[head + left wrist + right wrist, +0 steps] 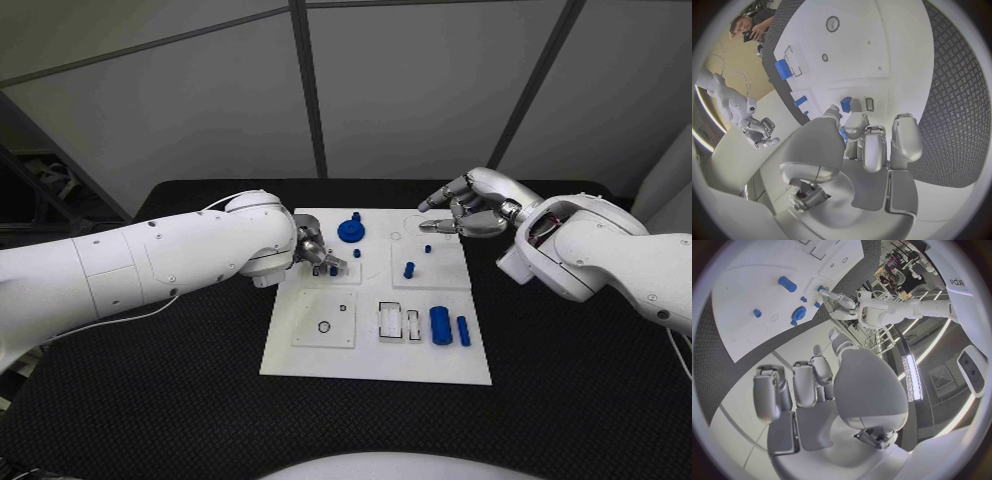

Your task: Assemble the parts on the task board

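Observation:
The white task board (378,350) lies in the middle of the black table. My left hand (319,253) is low over the board's left half and holds nothing, with a small blue part (846,103) below its fingertips. My right hand (467,212) hovers above the board's far right corner, its fingers loosely bent with nothing in them. A blue gear-like disc (351,231) stands at the far edge, with small blue pegs (410,268) beside it. A blue cylinder (440,325) and a blue bar (463,330) lie at the near right.
Outlined recesses (391,320) and a small ring (325,326) mark the board's near half. Black table (577,380) surrounds the board on all sides. The right wrist view looks down on the board (754,335) and the disc (799,315).

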